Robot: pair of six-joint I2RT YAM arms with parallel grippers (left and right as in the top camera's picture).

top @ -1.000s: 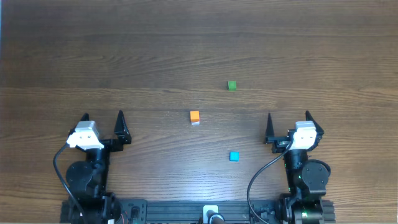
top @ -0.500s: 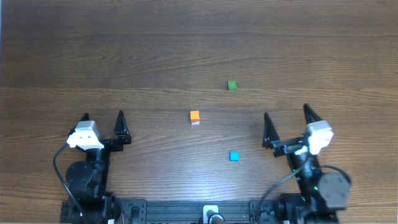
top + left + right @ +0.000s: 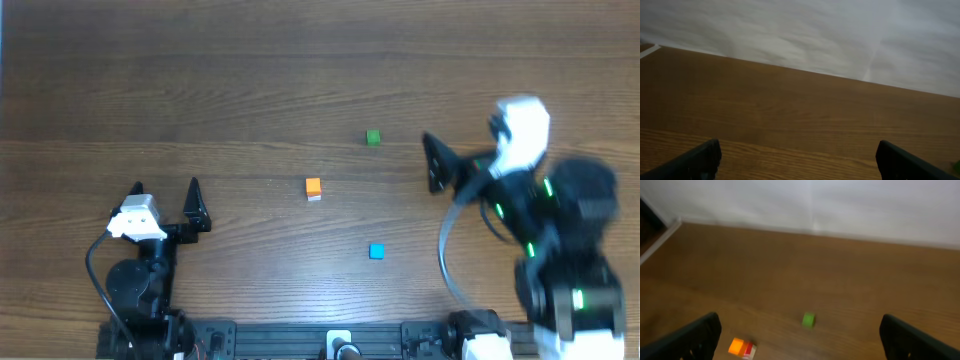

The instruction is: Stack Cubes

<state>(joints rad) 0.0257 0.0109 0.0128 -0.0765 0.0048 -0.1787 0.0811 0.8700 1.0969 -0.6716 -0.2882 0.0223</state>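
The wooden desk (image 3: 300, 60) carried everything I worked with. My right arm (image 3: 560, 230) stood tall over it, its claw (image 3: 463, 143) lifted and spread wide. My left arm (image 3: 140, 270) sat folded low near its base, its claw (image 3: 165, 190) spread wide too, with only bare desk ahead of it. The green cube (image 3: 373, 137) lay ahead of the right claw, roughly in line with the gap between its fingers. The orange cube (image 3: 313, 186) lay between the two claws, with a small white-and-red piece (image 3: 749, 351) touching it. The blue cube (image 3: 376, 251) lay well behind the right claw, towards the bases. All three cubes sat apart, none stacked.
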